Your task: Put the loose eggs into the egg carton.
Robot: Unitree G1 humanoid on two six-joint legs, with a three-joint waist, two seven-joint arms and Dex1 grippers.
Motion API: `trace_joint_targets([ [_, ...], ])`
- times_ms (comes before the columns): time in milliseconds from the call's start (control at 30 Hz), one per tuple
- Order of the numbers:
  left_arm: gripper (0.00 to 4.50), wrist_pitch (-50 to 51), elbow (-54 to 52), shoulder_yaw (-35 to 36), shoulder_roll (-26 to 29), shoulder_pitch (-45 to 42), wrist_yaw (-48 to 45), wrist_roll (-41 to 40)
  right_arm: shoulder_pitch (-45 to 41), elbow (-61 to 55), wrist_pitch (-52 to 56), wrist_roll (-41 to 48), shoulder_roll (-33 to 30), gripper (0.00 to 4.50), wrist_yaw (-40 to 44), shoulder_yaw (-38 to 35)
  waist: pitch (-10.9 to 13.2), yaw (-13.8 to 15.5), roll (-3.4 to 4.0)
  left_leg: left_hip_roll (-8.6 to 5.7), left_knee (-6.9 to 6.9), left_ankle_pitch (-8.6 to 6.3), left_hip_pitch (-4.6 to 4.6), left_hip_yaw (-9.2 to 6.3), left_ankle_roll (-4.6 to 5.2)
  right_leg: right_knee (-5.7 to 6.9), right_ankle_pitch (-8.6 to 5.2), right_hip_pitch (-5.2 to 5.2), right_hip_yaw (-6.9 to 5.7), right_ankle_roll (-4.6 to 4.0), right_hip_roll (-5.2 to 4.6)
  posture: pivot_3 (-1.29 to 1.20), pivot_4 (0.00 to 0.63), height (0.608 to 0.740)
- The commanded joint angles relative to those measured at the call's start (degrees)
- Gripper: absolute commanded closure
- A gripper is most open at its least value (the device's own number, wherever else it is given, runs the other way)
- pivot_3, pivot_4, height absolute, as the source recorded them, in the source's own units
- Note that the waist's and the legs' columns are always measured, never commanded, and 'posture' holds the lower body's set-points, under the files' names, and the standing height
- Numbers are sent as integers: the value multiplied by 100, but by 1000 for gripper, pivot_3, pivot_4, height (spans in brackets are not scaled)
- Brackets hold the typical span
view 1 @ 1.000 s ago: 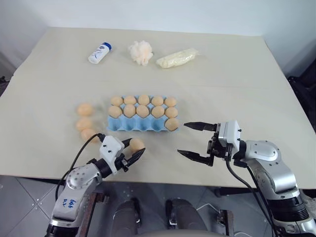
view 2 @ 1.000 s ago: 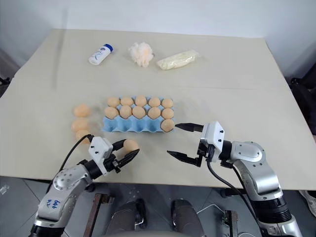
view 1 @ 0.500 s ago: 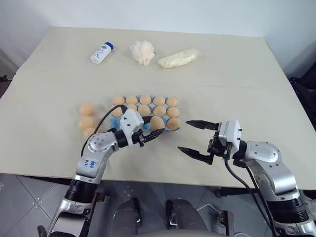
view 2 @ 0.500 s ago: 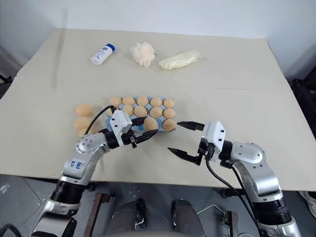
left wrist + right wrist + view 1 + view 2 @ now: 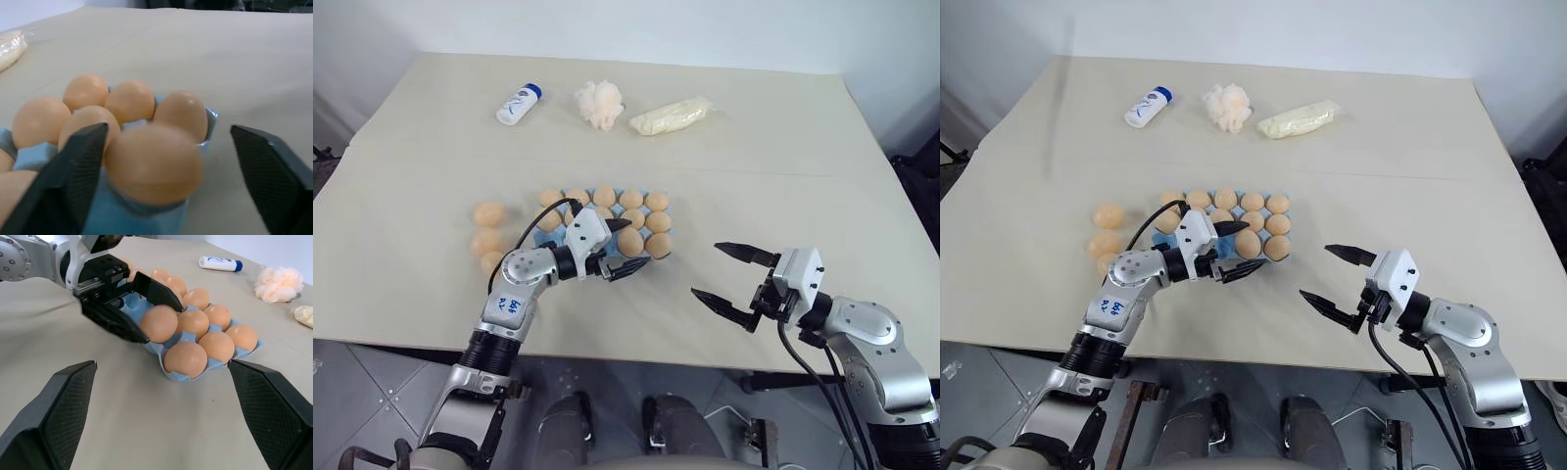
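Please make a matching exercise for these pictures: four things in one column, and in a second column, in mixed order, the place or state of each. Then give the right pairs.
Things:
1. White bottle with blue cap
2. Light blue moulded egg carton
3. Left gripper
4. Three loose tan-orange eggs

Places or states:
A. Open, over the near row of the carton, an egg between its fingers
B. Lying at the far side of the table
C. On the table, to the left of the carton
D. In the middle of the table, mostly filled

Pairs: 1-B, 2-D, 3-A, 4-C
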Motion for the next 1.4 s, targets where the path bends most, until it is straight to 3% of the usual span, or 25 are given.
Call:
trace_joint_targets([
  [33,31,-133,-277,323,288,70,1,-36,-21,-126,-139,53,-31,0,7,-152,0,-11,0,0,0,0,0,0,0,-1,0,0,0,0,0,0,150,740],
  [267,31,-810,-721,1453,1370,839,-1059,-976,-139,133,-296,128,-21,0,280,-106,0,-42,0,10,-10,0,1,1,-9,1,-5,-5,-3,-9,6,0,150,740],
  [533,31,-212,-734,3256,2642,2125,-1595,-1862,-598,353,-260,204,113,0,586,202,1,-78,2,10,-11,-27,4,2,10,0,-6,-4,-5,-15,-4,0,150,740],
  [733,31,-122,-709,4815,2610,3677,-1420,-2112,-922,359,-144,230,196,0,703,453,1,-197,1,13,-28,-29,2,2,11,-5,-13,-12,-14,-27,-11,0,150,740],
  [967,31,0,-1093,4584,2095,4185,-1082,-2045,-1184,477,-38,259,216,0,760,524,0,-144,-2,11,-39,-46,4,-2,-19,-11,-18,-16,-21,-39,-17,0,150,740],
  [1400,31,-278,-559,3152,1397,2774,-90,-1249,-1117,307,87,239,276,0,593,527,-2,-173,-4,12,-43,-25,5,2,12,-12,-8,-15,-18,-43,-7,0,150,740],
])
